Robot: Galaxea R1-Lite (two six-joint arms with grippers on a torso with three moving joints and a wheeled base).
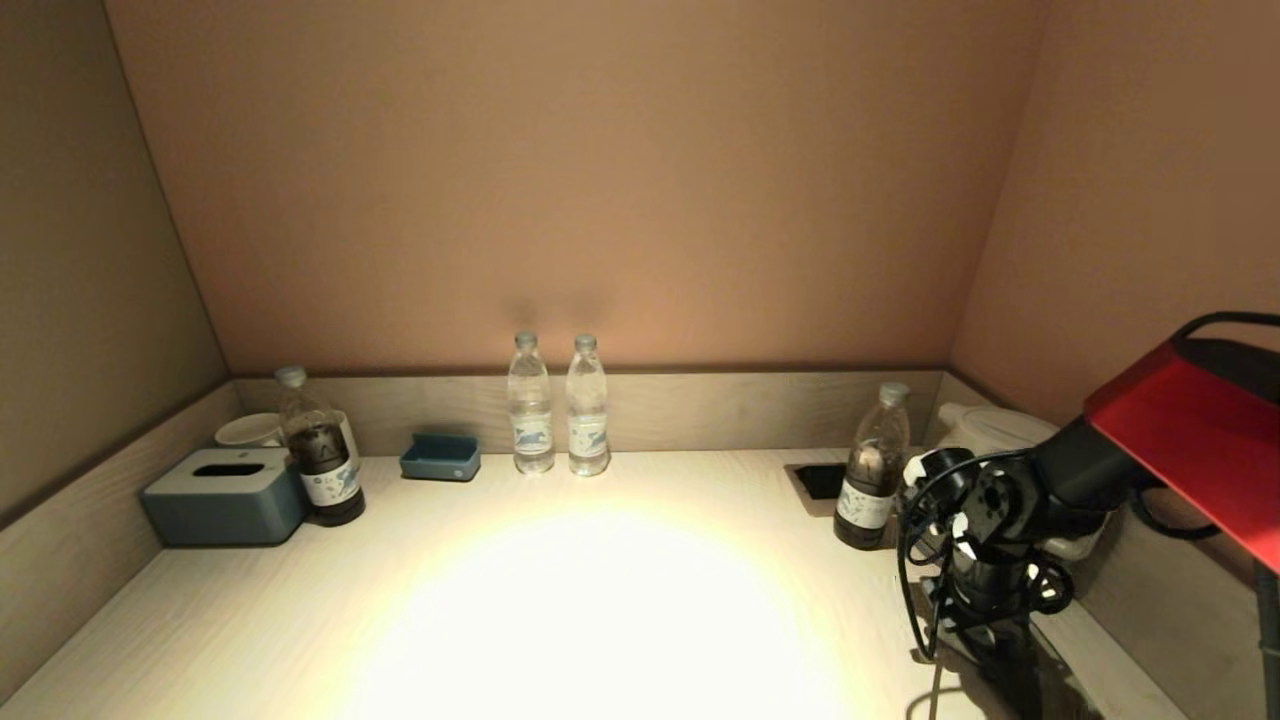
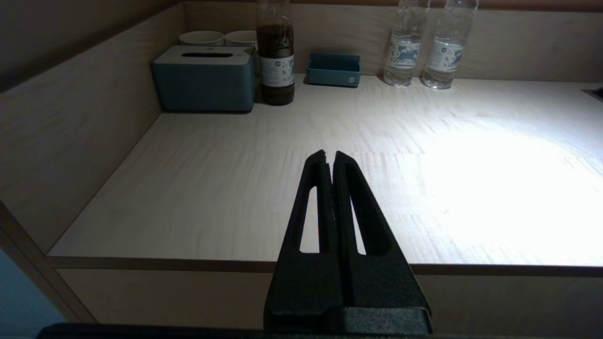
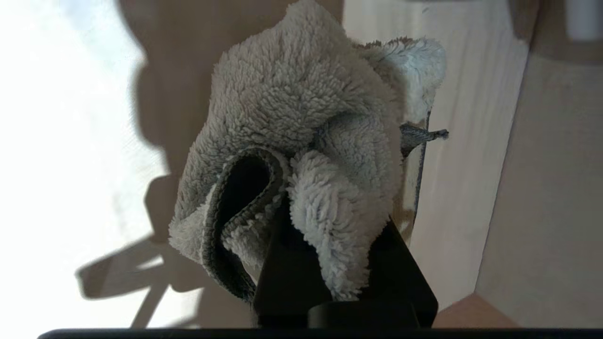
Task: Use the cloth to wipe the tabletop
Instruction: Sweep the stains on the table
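The light wooden tabletop (image 1: 300,620) fills the alcove, with a bright patch of light at its middle. My right gripper (image 3: 330,212) is shut on a fluffy grey-white cloth (image 3: 301,103), which bunches over the fingertips and hides them. It points down at the table's right side, close to the right wall. In the head view the right arm (image 1: 990,560) stands at the right front and the cloth is hidden beneath it. My left gripper (image 2: 330,155) is shut and empty, hanging at the table's front edge (image 2: 141,263) on the left side, out of the head view.
Two clear water bottles (image 1: 530,420) (image 1: 588,420) stand at the back wall. A dark bottle (image 1: 320,460), a blue tissue box (image 1: 225,495), cups (image 1: 245,430) and a small blue tray (image 1: 440,457) are at the back left. Another dark bottle (image 1: 870,470), a black recess (image 1: 820,480) and a white kettle (image 1: 1000,428) are at the back right.
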